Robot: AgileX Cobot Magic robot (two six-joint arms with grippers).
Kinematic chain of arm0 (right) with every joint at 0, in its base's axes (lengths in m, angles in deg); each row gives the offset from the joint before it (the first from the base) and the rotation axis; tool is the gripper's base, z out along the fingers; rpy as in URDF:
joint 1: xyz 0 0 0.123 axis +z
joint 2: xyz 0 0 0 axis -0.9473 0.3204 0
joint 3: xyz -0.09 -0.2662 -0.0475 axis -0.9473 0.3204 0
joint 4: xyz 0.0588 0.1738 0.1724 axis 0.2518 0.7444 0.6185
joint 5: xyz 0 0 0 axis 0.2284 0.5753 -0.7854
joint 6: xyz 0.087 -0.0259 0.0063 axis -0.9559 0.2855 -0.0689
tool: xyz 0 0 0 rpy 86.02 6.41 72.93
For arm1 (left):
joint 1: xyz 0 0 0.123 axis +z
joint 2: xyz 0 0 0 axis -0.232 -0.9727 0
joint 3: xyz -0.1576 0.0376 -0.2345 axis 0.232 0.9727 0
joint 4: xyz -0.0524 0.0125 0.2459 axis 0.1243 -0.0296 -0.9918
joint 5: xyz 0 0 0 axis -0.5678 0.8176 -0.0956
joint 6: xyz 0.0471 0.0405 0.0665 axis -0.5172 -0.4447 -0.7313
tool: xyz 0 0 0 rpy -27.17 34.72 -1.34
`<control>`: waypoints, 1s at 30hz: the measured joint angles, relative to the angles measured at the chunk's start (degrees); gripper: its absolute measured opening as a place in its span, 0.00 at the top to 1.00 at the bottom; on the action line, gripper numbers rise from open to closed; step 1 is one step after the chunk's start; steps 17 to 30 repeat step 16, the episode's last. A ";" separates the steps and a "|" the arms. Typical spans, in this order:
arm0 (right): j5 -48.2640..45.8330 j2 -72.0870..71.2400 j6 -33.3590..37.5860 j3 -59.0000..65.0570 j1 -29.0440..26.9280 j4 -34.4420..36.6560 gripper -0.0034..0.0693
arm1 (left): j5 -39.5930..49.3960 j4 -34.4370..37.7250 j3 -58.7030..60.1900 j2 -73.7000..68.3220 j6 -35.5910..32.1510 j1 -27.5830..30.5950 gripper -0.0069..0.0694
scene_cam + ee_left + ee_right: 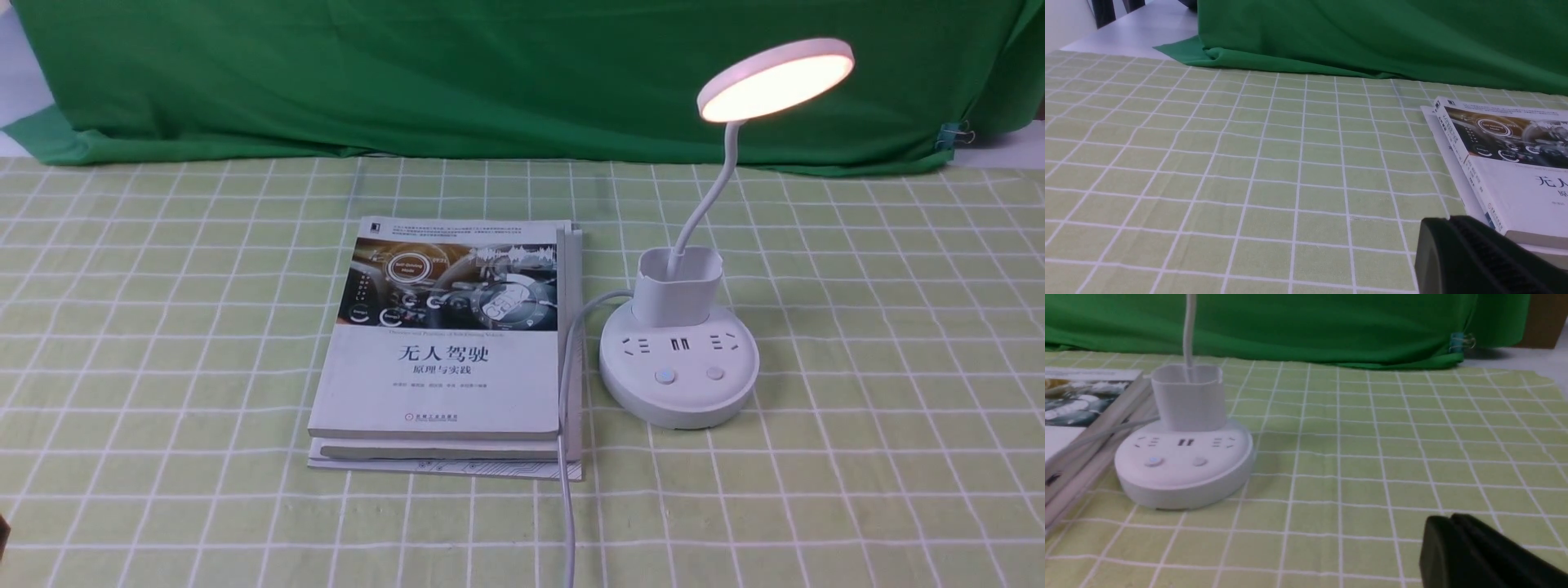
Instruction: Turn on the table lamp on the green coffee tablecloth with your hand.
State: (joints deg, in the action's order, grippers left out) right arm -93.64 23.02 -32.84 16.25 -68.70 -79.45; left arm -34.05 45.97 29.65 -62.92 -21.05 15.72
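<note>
The white table lamp stands on the pale green checked tablecloth, right of centre. Its disc head glows warm. The round base carries sockets and two buttons; the left one shows a faint blue light. The base also shows in the right wrist view. My right gripper is shut and empty, low over the cloth, well apart from the base. My left gripper is shut and empty, beside the book corner. Neither gripper shows in the front view.
A stack of books lies left of the lamp, also in the left wrist view. The lamp's white cord runs over the books toward the front edge. A dark green backdrop hangs behind, with a clip.
</note>
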 joint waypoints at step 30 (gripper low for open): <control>-6.84 -5.54 0.00 -0.01 -2.77 -3.27 0.91 | 0.00 0.00 0.00 0.00 0.00 0.00 0.91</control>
